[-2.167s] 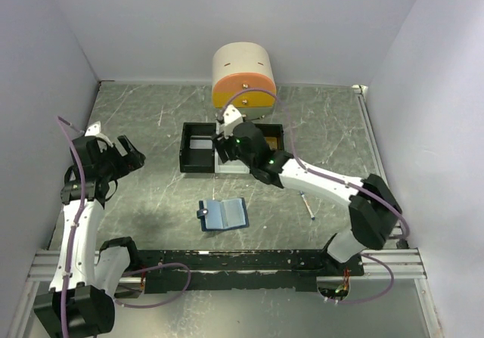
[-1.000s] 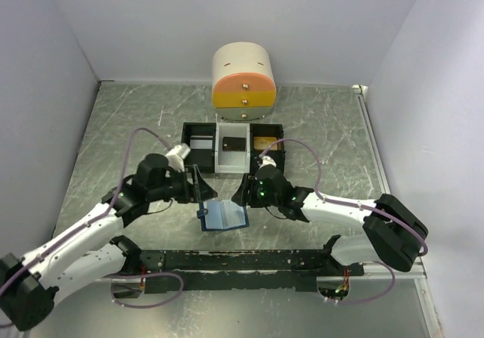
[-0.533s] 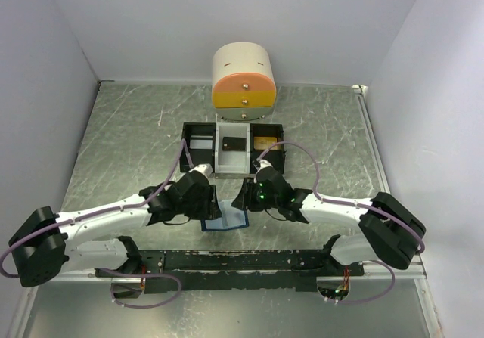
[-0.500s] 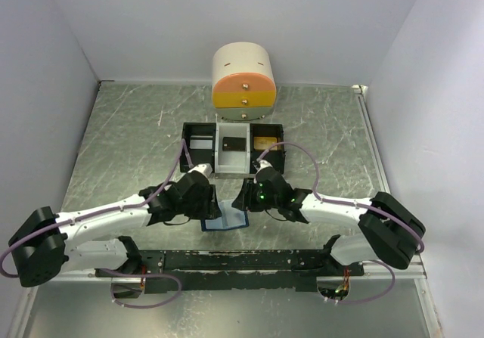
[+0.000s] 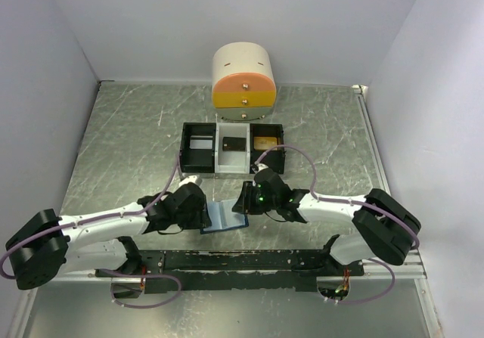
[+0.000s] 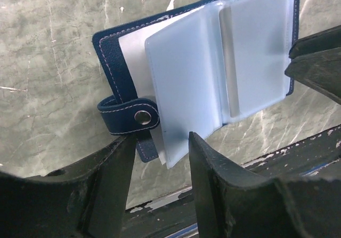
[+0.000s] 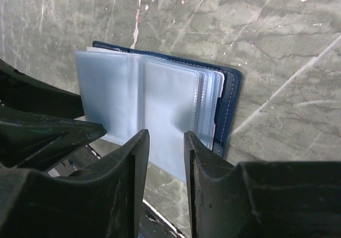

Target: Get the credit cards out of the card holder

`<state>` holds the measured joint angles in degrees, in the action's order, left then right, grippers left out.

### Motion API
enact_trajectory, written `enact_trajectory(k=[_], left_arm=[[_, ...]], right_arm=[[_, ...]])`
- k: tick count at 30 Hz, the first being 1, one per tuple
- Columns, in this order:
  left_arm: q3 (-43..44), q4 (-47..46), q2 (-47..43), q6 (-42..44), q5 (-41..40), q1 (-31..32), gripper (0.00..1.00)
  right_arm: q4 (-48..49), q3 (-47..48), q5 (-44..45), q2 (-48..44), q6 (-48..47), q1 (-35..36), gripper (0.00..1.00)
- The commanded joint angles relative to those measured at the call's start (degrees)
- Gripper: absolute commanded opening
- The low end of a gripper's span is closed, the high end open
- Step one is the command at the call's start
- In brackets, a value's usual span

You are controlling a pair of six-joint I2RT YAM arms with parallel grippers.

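Left arm: stretched low over the table (image 5: 136,126), my left gripper (image 5: 204,218) at the card holder's (image 5: 225,215) left edge, beside the clasp (image 6: 141,116).
Left jaws: partly open, straddling a sleeve corner and gripping nothing.
Right arm: low, my right gripper (image 5: 243,205) at the right edge.
Right jaws: narrowly apart over the sleeves (image 7: 160,99); no grip that I can see.
Card holder: open flat near the table's near edge.
Hidden: from above, my grippers cover both of its ends. I cannot tell whether the sleeves hold credit cards.

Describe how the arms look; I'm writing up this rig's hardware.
Left arm and right arm: white links, black joints, a looping purple cable each. The right wrist carries green lights. Left pincer and right pincer: two blunt black fingers.
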<state>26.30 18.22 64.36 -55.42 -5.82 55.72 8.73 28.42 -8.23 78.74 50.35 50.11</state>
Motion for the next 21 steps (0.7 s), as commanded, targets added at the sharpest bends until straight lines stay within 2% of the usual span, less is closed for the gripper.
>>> enact_trajectory(k=[1, 11, 14, 17, 21], left_arm=[[-0.7, -2.4, -1.6, -1.2, -1.2, 0.4, 0.55], [-1.5, -3.5, 0.3, -1.5, -0.7, 0.5, 0.46], [-1.1, -2.7, 0.7, -1.3, -1.3, 0.4, 0.44], [-0.8, -2.1, 1.0, -1.2, -1.7, 0.4, 0.44], [-0.8, -2.4, 1.2, -0.4, -1.6, 0.5, 0.45]], right_arm=[[0.9, -0.5, -1.1, 1.3, 0.2, 0.3, 0.32], [-0.6, 0.3, 0.0, 2.4, 1.4, 0.3, 0.29], [-1.2, 0.0, 1.8, 0.7, 1.4, 0.2, 0.32], [-3.3, 1.1, 2.8, 0.9, 0.6, 0.2, 0.32], [-0.9, -0.2, 1.2, 2.0, 1.5, 0.4, 0.32]])
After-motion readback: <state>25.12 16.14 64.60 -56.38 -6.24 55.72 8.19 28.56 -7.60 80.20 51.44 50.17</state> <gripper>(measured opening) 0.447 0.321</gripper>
